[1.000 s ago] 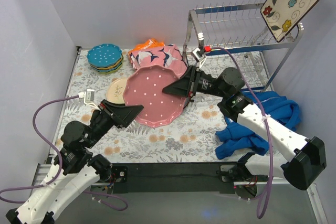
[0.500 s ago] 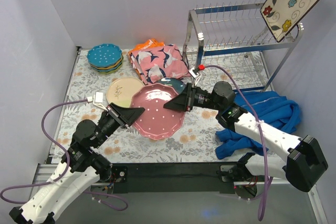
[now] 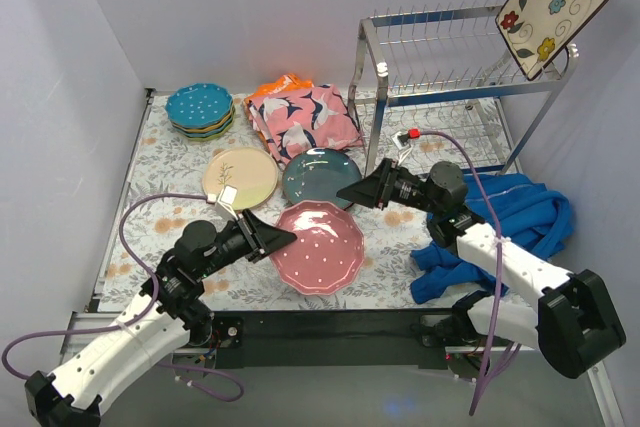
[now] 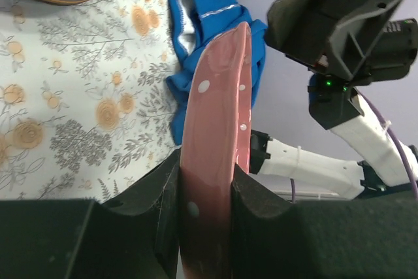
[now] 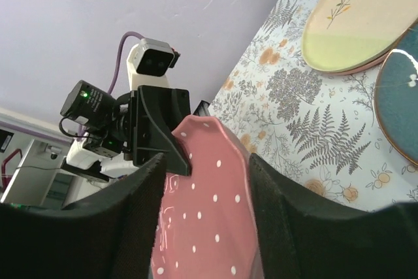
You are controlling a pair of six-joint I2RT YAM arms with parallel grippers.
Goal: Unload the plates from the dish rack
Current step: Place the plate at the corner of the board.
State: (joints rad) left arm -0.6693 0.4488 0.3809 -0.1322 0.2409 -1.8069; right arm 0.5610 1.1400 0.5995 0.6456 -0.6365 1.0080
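Two grippers sit by the pink dotted plate (image 3: 320, 249) in the top view; it is held up in the air, well above the floral table cover (image 3: 170, 162) at the near middle. The left gripper (image 3: 272, 237) is clamped on the plate's left rim. The right gripper (image 3: 352, 190) hangs just beyond the far edge, fingers spread and holding nothing, beside the dark teal plate (image 3: 315, 172). A cream plate (image 3: 240, 175) lies next to the teal one, with a stack of dotted plates (image 3: 200, 110) in the far left corner and a bird-print cloth (image 3: 303, 117) behind. The dish rack (image 3: 450, 77) stands far right, a square floral plate (image 3: 555, 5) propped at its top corner. A blue garment (image 3: 525, 212) lies under the right arm (image 3: 500, 247).

From the left wrist, the pink dotted plate runs edge-on between both pads (image 4: 163, 207), pinched tight, with the blue garment beyond.

From the right wrist, the fingers (image 5: 104, 233) stand wide apart; the pink dotted plate shows in the gap, the left gripper on its far rim.
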